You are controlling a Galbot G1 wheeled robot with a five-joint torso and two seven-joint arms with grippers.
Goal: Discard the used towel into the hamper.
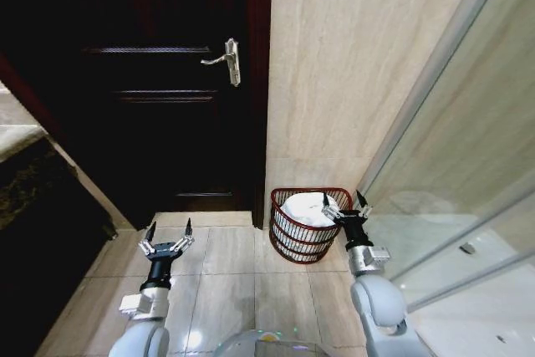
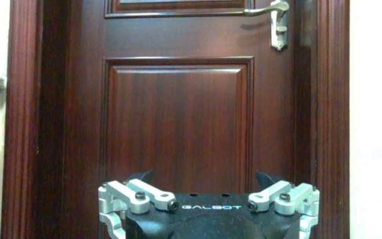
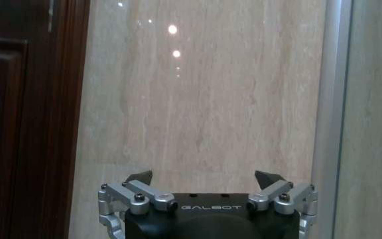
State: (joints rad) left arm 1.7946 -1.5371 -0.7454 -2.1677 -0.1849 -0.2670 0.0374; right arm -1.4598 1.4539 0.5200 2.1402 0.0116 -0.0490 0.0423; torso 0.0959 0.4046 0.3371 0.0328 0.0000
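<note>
The hamper (image 1: 288, 240), a half-round dark red-brown wire basket, stands on the floor against the beige wall, right of the door. A white towel (image 1: 303, 209) lies bunched inside it. My right gripper (image 1: 345, 204) hovers open over the hamper's right rim, nothing between its fingers; the right wrist view has the right gripper (image 3: 204, 177) facing the beige wall. My left gripper (image 1: 167, 232) is open and held above the floor tiles in front of the door; in the left wrist view the left gripper (image 2: 204, 177) faces the door panel.
A dark wooden door (image 1: 159, 81) with a metal handle (image 1: 227, 59) fills the left back. A glass shower partition (image 1: 451, 190) runs along the right. A dark counter edge (image 1: 33, 173) juts in at the left. Tiled floor (image 1: 226, 290) lies between my arms.
</note>
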